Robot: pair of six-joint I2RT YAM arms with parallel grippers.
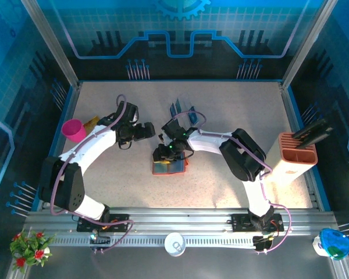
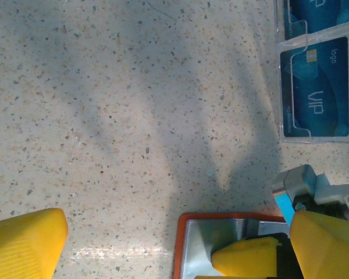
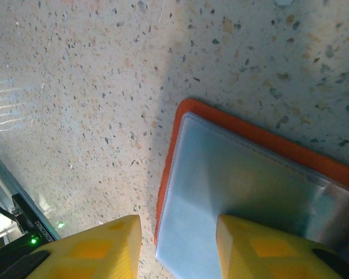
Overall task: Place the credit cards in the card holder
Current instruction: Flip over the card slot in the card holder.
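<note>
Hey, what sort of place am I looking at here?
Probably a robot lab test cell, not a home or shop: a left arm and right arm bolted to a metal rail, a speckled table fenced by aluminium posts, and blue tech-patterned panels.

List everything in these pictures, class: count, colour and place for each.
card holder: one, orange, grey-blue inside, open at mid-table.
credit cards: at least two, blue, in the clear rack.
clear rack: one, transparent, beyond the card holder.
cup: one, pink, table's left side.
yellow item: one, beside the cup.
slotted box: one, orange and white, table's right edge.
flowers: one bunch, red and green, near-left corner.
round object: one, white, near edge, centre.
blue item: one, near-right corner.
table: one, speckled beige.
left fingers: two, yellow, spread wide near the card holder.
right fingers: two, yellow, apart, one over the card holder's pocket, one past its edge.
</note>
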